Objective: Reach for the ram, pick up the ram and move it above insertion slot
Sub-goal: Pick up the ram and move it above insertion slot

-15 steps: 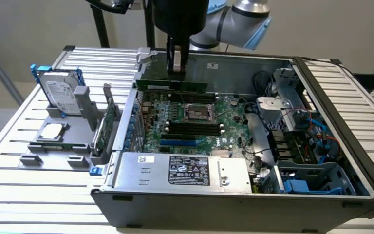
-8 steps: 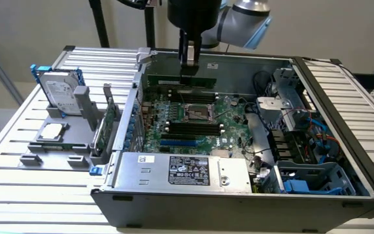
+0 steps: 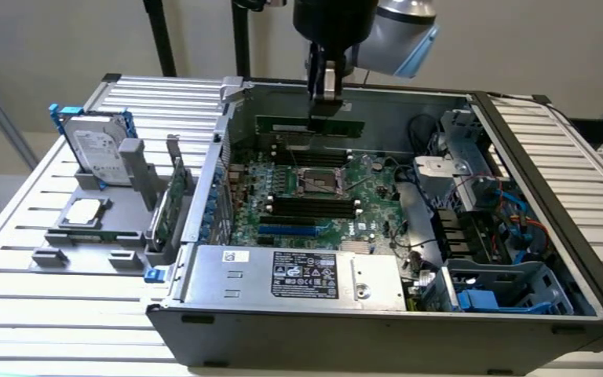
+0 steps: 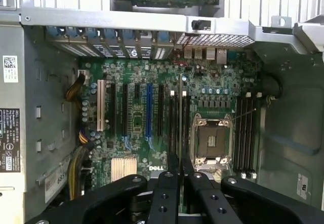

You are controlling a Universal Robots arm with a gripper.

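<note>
The ram (image 3: 310, 125) is clamped edge-on between the gripper (image 3: 329, 102) fingers and held level above the motherboard (image 3: 312, 192) inside the open computer case (image 3: 385, 314). In the wrist view the gripper (image 4: 180, 171) is closed on the ram (image 4: 180, 117), seen as a thin line over the black slots (image 4: 177, 127) beside the CPU socket (image 4: 210, 142).

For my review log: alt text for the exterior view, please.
The robot's hand holds the ram edge-down above the motherboard inside an open computer case. A hard drive stands in a grey holder on the exterior view's left.
</note>
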